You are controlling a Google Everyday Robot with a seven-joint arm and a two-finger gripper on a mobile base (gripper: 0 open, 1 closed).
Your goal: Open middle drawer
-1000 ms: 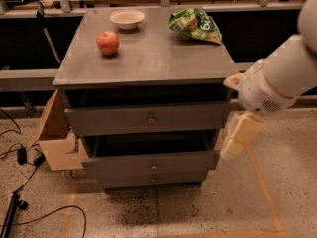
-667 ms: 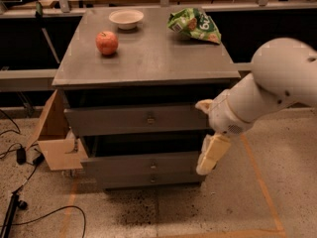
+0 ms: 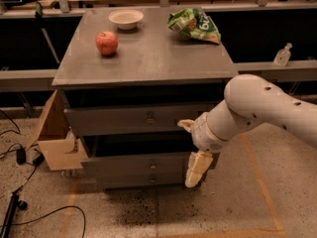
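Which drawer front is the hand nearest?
The middle grey drawer front; the cream hand hangs at its right end, below the taller top drawer front.

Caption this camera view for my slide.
Gripper at the right end of the middle drawer; apple, bowl, bag atop cabinet.

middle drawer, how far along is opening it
Done: the middle drawer already stands pulled out. In hand: the end effector hangs before its right end, off the knob. Left: nothing clearly; the drawer is already open.
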